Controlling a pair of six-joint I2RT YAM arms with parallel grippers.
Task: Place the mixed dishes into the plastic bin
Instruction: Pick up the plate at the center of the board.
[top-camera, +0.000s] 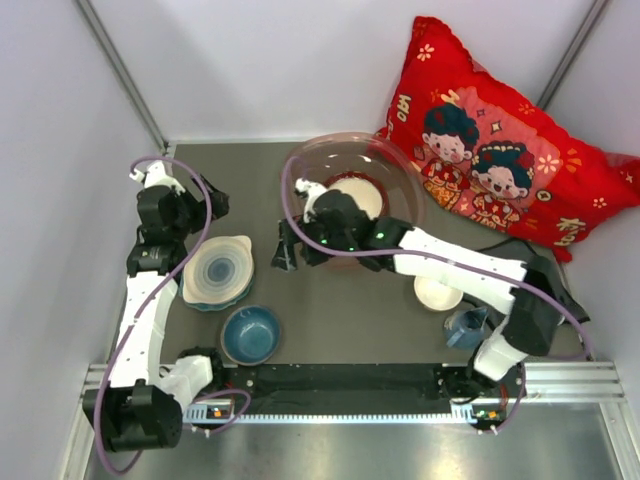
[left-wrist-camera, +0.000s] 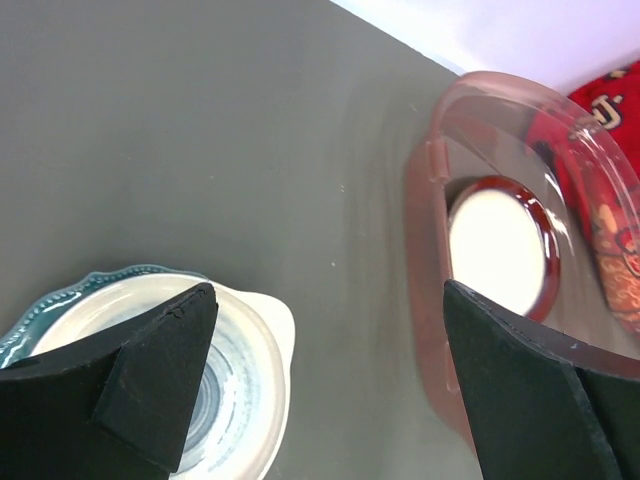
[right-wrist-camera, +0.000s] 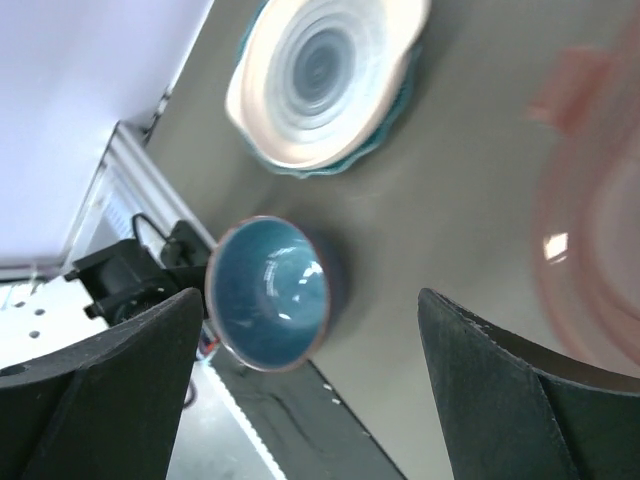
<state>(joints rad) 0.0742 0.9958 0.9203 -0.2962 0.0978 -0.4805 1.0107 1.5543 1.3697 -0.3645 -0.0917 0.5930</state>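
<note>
While the right gripper (right-wrist-camera: 310, 295) hung released just left of the plastic bin (top-camera: 400, 165), the left gripper (left-wrist-camera: 328, 295) was likewise spread with nothing between its fingers. A red-rimmed dish (top-camera: 358, 195) lay inside the bin. The handled plate (top-camera: 218, 270) (stacked on the teal scalloped plate (left-wrist-camera: 50, 305)), blue bowl (top-camera: 250, 333), cream-white bowl (top-camera: 437, 293) and small blue mug (top-camera: 465, 328) sat outside it on the dark grey surface (top-camera: 340, 320).

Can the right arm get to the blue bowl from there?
Probably yes. The right gripper is open and looks down toward the blue bowl, which stands alone, with nothing on top of it or in between.
</note>
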